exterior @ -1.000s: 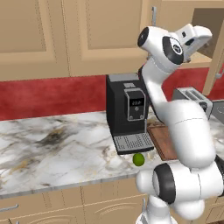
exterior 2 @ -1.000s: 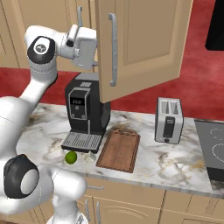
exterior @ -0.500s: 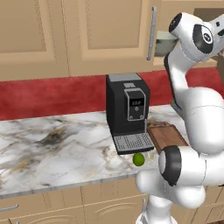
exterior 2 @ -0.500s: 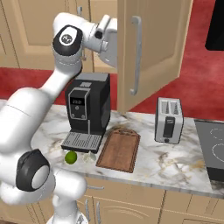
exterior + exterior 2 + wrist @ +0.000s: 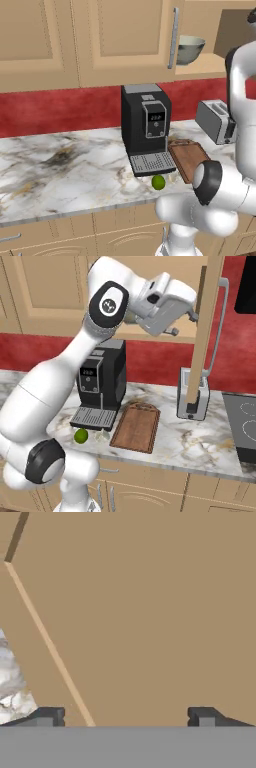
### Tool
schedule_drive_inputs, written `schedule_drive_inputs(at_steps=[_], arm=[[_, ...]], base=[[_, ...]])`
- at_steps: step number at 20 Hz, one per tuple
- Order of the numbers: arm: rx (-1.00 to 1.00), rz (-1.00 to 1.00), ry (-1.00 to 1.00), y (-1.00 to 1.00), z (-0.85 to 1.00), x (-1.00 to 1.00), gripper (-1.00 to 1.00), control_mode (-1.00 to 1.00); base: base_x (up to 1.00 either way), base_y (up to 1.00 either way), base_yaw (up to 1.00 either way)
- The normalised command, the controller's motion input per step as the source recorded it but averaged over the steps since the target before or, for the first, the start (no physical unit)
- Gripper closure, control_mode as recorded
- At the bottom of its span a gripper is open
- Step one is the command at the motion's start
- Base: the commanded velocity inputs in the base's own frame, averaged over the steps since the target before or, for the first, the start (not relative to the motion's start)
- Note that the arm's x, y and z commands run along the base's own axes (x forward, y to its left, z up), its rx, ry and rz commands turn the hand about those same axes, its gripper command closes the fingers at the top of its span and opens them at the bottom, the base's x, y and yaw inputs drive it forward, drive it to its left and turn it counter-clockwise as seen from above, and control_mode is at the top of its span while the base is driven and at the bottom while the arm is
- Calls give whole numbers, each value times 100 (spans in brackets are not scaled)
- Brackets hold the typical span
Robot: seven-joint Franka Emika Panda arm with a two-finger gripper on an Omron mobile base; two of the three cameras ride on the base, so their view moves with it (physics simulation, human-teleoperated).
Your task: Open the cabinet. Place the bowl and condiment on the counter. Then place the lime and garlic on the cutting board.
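**Arm raised at the open cabinet, pincer spread and empty**

Nearest you, on the long white marble counter (image 5: 200, 441) with its grey and brown veining, the small round bright green lime (image 5: 80, 435) sits at the front edge, just ahead of the grey grille tray of the black coffee machine (image 5: 102, 378). A small pale lump lies beside it at its 3 o'clock in the right base view; you cannot tell what it is. The flat reddish-brown wooden cutting board (image 5: 136, 426) lies just beyond that, bare, between the coffee machine and the silver toaster (image 5: 192, 397).

Your white arm climbs from the base, elbow high, and bends its forearm toward 2 o'clock in the right base view, putting the two-finger gripper (image 5: 182, 316) up at the light tan wood wall cabinet (image 5: 130, 40). Its right door (image 5: 205, 331) stands swung out, edge-on, long silver bar handle facing away from the arm. The fingers are spread wide with nothing between them; in the hand view the dark fingertips (image 5: 49, 716) face plain tan wood.

Farthest back, the large grey-green glazed bowl (image 5: 190, 48) rests on the shelf inside the opened cabinet.
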Motion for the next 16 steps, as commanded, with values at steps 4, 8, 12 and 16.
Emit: schedule_drive_inputs(at_steps=[4, 8, 12, 16], arm=[[14, 25, -8, 43, -3, -67, -100, -100], [8, 24, -10, 100, 0, -15, -100, -100], [5, 32, -7, 100, 0, 0, -100, -100], [10, 35, -8, 100, 4, 16, -100, -100]], base=[[0, 0, 0], [0, 0, 0], [0, 0, 0], [0, 0, 0]])
